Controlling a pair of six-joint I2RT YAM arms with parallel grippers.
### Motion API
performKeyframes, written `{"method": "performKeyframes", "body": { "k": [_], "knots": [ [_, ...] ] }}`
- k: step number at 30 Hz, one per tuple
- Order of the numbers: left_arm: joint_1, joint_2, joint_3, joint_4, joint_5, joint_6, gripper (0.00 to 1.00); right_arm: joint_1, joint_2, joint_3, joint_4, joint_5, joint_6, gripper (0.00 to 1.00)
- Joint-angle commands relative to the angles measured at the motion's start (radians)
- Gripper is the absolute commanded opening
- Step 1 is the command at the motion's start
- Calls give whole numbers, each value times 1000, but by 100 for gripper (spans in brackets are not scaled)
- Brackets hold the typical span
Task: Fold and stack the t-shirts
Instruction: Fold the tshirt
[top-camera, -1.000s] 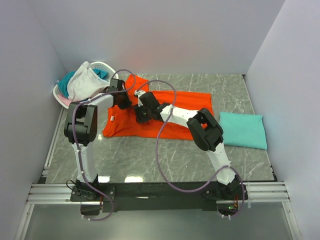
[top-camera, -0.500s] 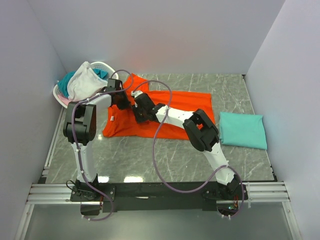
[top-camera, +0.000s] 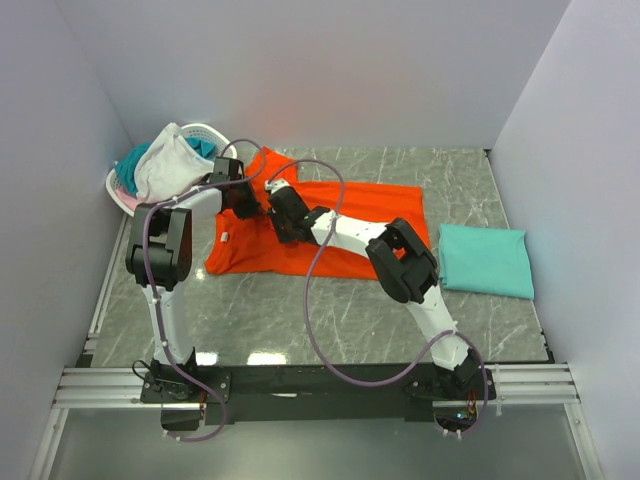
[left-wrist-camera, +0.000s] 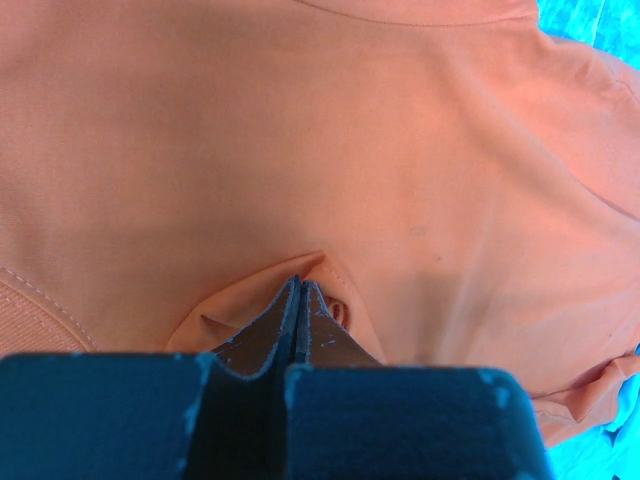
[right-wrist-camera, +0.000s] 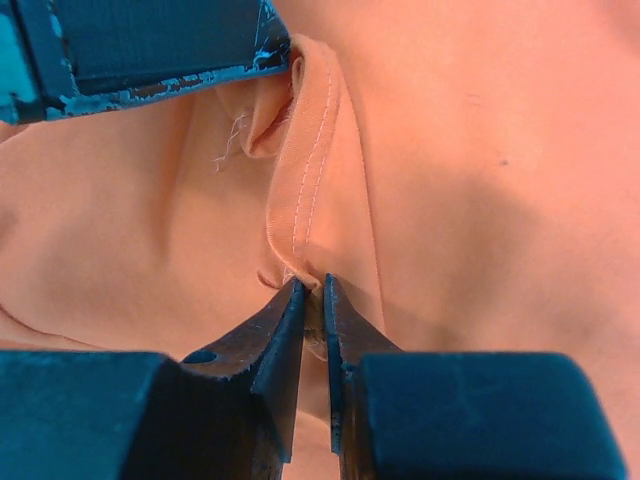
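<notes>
**Left wrist view.** I am pressing my left gripper (left-wrist-camera: 298, 292) fully together on a small raised pleat of the orange t-shirt (left-wrist-camera: 400, 150). No gap is showing between the dark pads. Beyond the tips the cloth is spreading smoothly across the frame, and a stitched hem is curving through the lower left.

**Right wrist view.** I am nipping a double-stitched hem fold of the same shirt with my right gripper (right-wrist-camera: 312, 292). The jaws are narrowed to a thin slit that the cloth is filling. Farther up, in the upper left of the frame, one blue-padded finger of my left gripper is touching that same ridge of fabric.

**Top view.**
- Both grippers are working just beside each other over the upper left part of the orange t-shirt, left of frame centre.
- The shirt is lying spread on the marble-patterned table (top-camera: 300, 310), with one sleeve pointing toward the upper left.
- A folded teal t-shirt (top-camera: 487, 260) is lying at the right of the frame, near the orange shirt's right edge and well apart from both grippers.
- Farthest off, in the upper left corner, a white plastic basket (top-camera: 215, 130) is holding a white garment (top-camera: 170, 165) on top and a teal garment (top-camera: 130, 160) beside it.
- A pink garment (top-camera: 128, 203) is showing at the basket's lower left rim.
</notes>
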Motion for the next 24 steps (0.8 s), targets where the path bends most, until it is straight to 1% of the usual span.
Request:
{"method": "performKeyframes", "body": {
  "k": [1, 3, 9, 16, 24],
  "knots": [
    [5, -15, 31, 27, 21, 21, 0, 4, -93, -23, 54, 42, 12, 20],
    [3, -21, 38, 20, 7, 34, 0, -2, -130, -58, 80, 37, 28, 19],
    [3, -29, 61, 11, 13, 64, 0, -28, -145, -67, 82, 5, 58, 18],
    [3, -15, 113, -36, 20, 103, 0, -64, -182, -121, 119, -29, 86, 18],
    [3, 13, 161, -66, 23, 133, 0, -110, -165, -109, 122, -84, 117, 18]
  ]
}}
